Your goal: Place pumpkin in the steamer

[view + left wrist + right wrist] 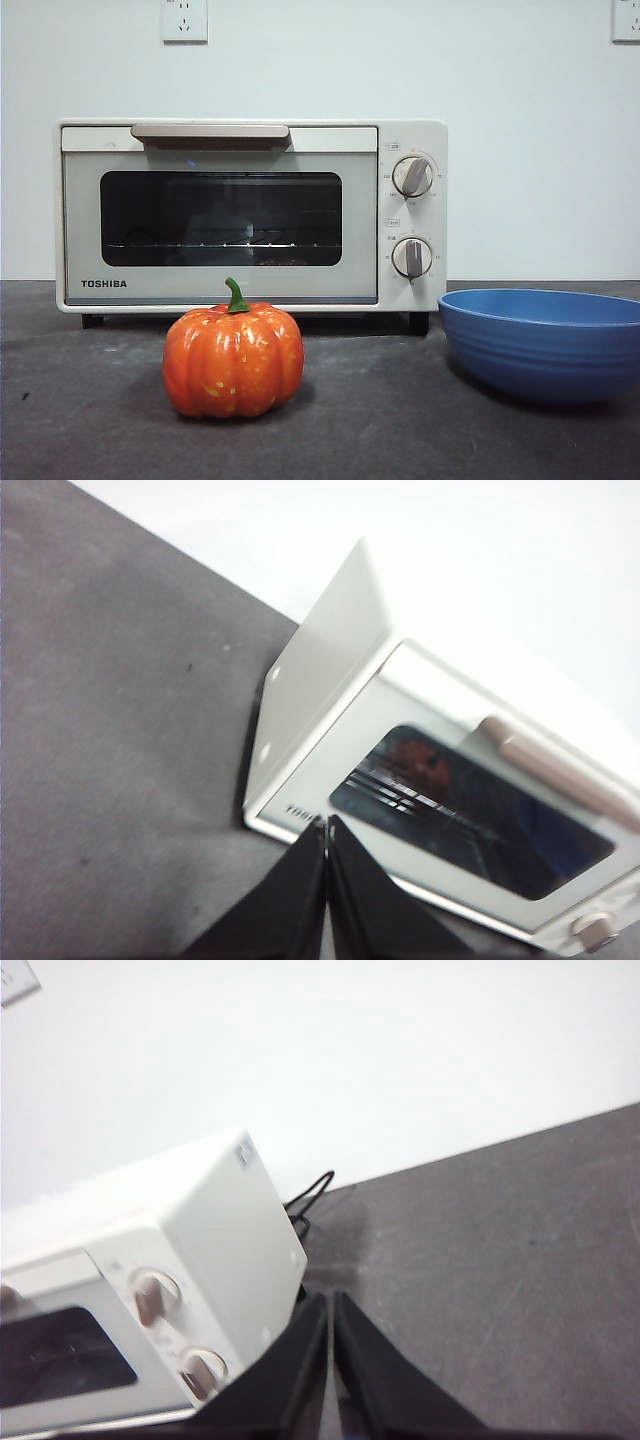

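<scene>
The orange ribbed pumpkin (233,359) with a green stem stands on the dark table in front of a white Toshiba steamer oven (250,215). The oven door is shut. The oven also shows in the left wrist view (400,770) and the right wrist view (150,1290). My left gripper (326,825) is shut and empty, off the oven's left side. My right gripper (330,1300) is shut and empty, off the oven's right side. Neither gripper shows in the front view. The pumpkin is out of both wrist views.
A blue bowl (545,343) sits at the right, near the oven's right front corner. The oven has two knobs (412,176) on its right panel and a handle (210,133) along the door's top. A black cable (310,1195) runs behind it.
</scene>
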Controlling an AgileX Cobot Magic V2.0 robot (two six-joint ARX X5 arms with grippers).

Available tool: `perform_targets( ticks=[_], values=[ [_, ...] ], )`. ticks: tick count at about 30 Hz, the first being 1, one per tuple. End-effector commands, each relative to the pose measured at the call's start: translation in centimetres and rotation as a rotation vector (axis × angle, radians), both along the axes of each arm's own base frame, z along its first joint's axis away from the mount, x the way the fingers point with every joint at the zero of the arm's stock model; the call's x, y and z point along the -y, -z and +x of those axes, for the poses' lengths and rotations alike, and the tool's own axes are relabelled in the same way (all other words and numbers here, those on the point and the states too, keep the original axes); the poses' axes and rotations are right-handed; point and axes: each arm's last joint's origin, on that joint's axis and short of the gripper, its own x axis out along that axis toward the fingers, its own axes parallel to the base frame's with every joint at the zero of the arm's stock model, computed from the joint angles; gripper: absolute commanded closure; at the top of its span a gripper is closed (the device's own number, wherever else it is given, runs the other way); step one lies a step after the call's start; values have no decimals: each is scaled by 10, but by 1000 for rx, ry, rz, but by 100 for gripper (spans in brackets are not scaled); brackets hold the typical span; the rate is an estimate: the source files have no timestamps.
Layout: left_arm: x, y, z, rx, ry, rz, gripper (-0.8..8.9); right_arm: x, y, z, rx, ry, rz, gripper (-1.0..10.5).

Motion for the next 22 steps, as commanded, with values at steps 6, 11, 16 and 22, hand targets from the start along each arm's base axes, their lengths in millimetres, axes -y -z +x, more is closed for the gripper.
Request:
perform_targets(
  ticks=[6, 11, 16, 22],
  values=[
    [3, -64, 9, -13, 138, 87, 802, -1, -63, -1, -21, -35, -94, 940],
    [6, -92, 22, -74, 288, 163, 803, -4, -90, 11, -133, -143, -175, 940],
    [11, -104, 37, -178, 466, 208, 802, -6, -103, 26, -295, -282, -241, 940],
    [18, -108, 41, -285, 589, 258, 803, -12, -100, 34, -489, -420, -270, 940]
  ],
)
